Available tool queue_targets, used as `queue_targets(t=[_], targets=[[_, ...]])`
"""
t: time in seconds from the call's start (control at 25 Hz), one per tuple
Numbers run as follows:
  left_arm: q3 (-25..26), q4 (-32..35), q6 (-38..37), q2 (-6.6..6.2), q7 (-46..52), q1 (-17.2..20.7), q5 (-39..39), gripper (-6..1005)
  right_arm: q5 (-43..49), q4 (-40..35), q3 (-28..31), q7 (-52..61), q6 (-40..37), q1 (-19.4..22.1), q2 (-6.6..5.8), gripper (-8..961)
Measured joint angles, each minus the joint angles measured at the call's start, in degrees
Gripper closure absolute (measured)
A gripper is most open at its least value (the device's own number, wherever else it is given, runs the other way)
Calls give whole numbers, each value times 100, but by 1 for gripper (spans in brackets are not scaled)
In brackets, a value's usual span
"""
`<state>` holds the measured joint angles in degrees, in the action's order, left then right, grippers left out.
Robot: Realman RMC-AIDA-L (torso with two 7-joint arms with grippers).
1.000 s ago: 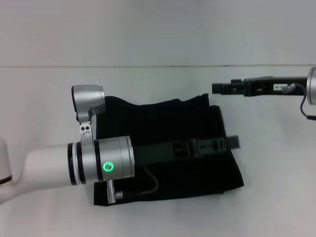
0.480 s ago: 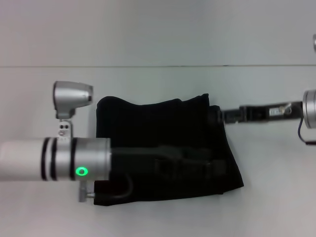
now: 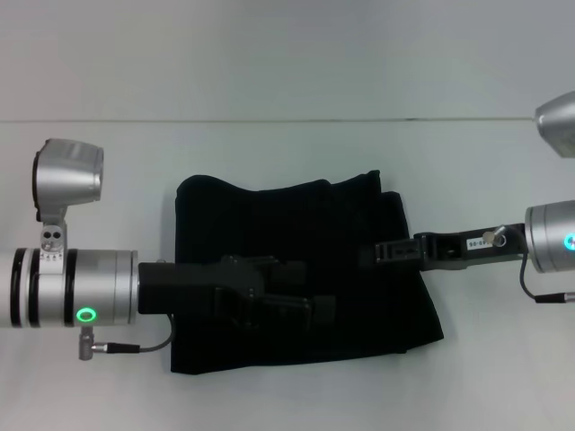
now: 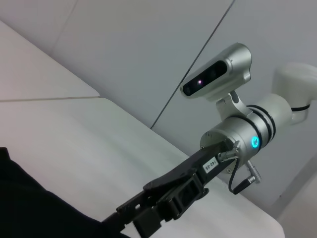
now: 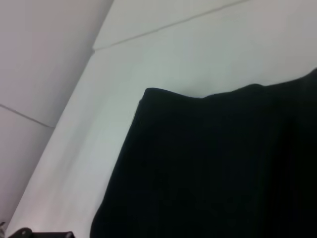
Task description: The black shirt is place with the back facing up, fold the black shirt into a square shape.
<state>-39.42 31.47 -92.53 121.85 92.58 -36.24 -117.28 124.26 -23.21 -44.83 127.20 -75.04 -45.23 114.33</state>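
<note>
— Where did we find the black shirt?

— It lay folded into a rough rectangle in the middle of the white table, plain side up, with a second layer showing along its far right edge. We saw no print on it.

— And the left gripper?

— It reached in from the left, low over the middle of the shirt. Black against black, but its fingers were spread; we could not tell whether they touched the cloth.

— The right gripper?

— It came in from the right and sat over the shirt's right part, near the edge. In the left wrist view we saw it meeting the dark fabric, but the fingertips were lost there; it was open too.
</note>
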Motion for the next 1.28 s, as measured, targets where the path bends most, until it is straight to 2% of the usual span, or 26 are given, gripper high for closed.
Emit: queue_targets(t=[0.48, 0.68, 0.88, 1.28], targets=[[7, 14, 109, -9, -56, 25, 0, 50, 1, 123, -181, -1, 563, -121, 226, 40], [-3, 36, 148, -23, -57, 28, -19, 49, 1, 183, -190, 8, 686, -145, 281, 41], [5, 64, 164, -50, -57, 6, -113, 50, 0, 216, -203, 15, 732, -158, 321, 129], [4, 61, 228, -62, -57, -4, -139, 53, -49, 264, -156, -76, 1061, -182, 477, 330]])
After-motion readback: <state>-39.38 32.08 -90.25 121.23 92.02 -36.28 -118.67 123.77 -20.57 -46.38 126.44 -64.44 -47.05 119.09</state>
